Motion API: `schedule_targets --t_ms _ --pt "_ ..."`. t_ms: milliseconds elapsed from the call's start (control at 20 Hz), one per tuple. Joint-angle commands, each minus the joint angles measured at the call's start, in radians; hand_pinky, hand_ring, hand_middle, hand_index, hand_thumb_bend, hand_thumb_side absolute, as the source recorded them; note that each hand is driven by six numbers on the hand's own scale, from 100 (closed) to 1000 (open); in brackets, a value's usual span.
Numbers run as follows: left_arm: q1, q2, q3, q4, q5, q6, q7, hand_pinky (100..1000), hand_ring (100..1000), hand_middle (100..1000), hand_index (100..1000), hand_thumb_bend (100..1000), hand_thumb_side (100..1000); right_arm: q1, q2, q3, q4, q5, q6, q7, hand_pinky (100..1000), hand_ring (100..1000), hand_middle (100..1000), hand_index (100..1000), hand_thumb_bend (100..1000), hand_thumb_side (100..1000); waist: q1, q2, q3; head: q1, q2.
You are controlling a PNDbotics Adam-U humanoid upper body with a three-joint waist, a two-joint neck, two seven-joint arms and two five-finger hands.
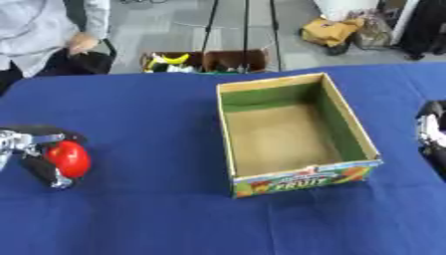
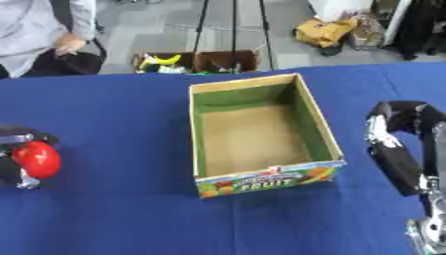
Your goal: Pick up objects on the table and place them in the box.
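Blue cloth covers the table [image 1: 157,214], and we see an open cardboard box [image 1: 294,175] standing near its middle. At the left edge, our left hand [image 1: 39,167] curls its fingers around a red object [image 1: 69,158]. Our right hand [image 2: 396,149] hangs beside the box, fingers curled, holding nothing.

Red, glossy, rounded object [image 1: 69,158] far left, well apart from box. Open cardboard box [image 1: 358,127] mid-surface, green inner walls, bare floor, "FRUIT" print in front.
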Motion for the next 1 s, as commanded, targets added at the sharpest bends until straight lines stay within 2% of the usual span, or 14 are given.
schedule_targets --t_ms 50,250,450,1000 --pt "-0.003 0.016 -0.002 -0.003 -0.003 0.012 0.033 252 585 761 844 100 244 -0.011 -0.012 -0.001 -0.021 -0.005 0.001 -0.006 727 529 433 655 100 522 -0.003 -0.015 -0.001 0.002 -0.012" --pt "-0.003 0.015 -0.002 -0.006 -0.001 0.008 0.061 245 580 710 746 100 243 -0.01 -0.011 -0.002 -0.021 -0.005 0.003 -0.007 727 529 431 654 100 522 -0.002 -0.016 -0.002 0.002 -0.011" --pt "-0.01 0.014 0.007 -0.016 0.015 0.012 0.072 242 584 674 691 100 276 -0.008 -0.011 -0.001 -0.021 -0.006 0.006 -0.009 726 529 430 654 100 520 0.0 -0.019 -0.002 0.0 -0.01" --pt "-0.088 0.03 0.029 -0.149 0.017 0.026 0.091 210 569 670 670 100 212 0.005 -0.013 0.001 -0.021 -0.005 0.013 -0.011 726 529 430 653 100 516 0.012 -0.037 0.0 -0.003 0.004"
